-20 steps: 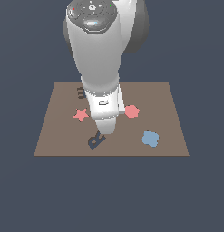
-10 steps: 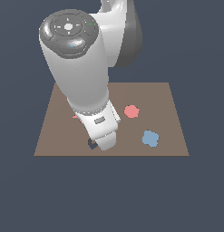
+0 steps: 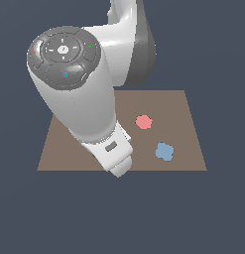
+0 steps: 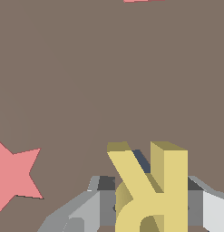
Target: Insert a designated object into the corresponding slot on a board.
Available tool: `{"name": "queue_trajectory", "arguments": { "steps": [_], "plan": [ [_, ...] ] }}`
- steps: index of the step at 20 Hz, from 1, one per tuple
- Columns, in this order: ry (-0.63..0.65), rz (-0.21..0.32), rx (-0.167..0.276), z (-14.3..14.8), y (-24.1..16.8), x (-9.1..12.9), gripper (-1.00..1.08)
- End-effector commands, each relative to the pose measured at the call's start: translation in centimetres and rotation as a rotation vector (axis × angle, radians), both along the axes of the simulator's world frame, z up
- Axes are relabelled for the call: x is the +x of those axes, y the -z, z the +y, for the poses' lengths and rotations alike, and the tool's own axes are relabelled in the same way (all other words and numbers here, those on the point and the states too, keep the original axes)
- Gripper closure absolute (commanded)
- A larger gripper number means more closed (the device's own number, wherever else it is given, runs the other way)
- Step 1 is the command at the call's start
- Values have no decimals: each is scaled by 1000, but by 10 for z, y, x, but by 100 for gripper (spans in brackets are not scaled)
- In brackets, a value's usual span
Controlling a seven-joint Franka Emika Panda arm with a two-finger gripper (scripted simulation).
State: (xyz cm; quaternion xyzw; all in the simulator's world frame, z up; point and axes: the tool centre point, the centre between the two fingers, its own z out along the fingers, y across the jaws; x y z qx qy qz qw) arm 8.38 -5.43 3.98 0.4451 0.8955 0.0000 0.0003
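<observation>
Currently grey gripper [image 4: 152,206] fingers closed on small yellow R-shaped block [image 4: 149,190]; dark navy slot [image 4: 140,159] peeks at twelve o'clock; misalignment risks jamming on brown board [image 4: 109,81].

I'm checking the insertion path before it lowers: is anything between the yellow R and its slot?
Nothing visible. In the wrist view the yellow R sits between the gripper fingers, with a sliver of the dark slot just behind it. The pink star lies off to the side on the board.

Brown board [image 3: 188,111] with coloured shapes
</observation>
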Motion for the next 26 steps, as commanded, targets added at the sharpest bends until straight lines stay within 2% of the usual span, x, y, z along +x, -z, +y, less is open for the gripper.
{"name": "queue_trajectory", "arguments": {
  "steps": [1,9,23,24,26],
  "plan": [
    [-36,0,0,0,0,6,108],
    [-90,0,0,2,0,16,108],
    [-83,0,0,2,10,15,108],
    [-83,0,0,2,10,15,-92],
    [-83,0,0,2,10,15,-92]
  ]
}}
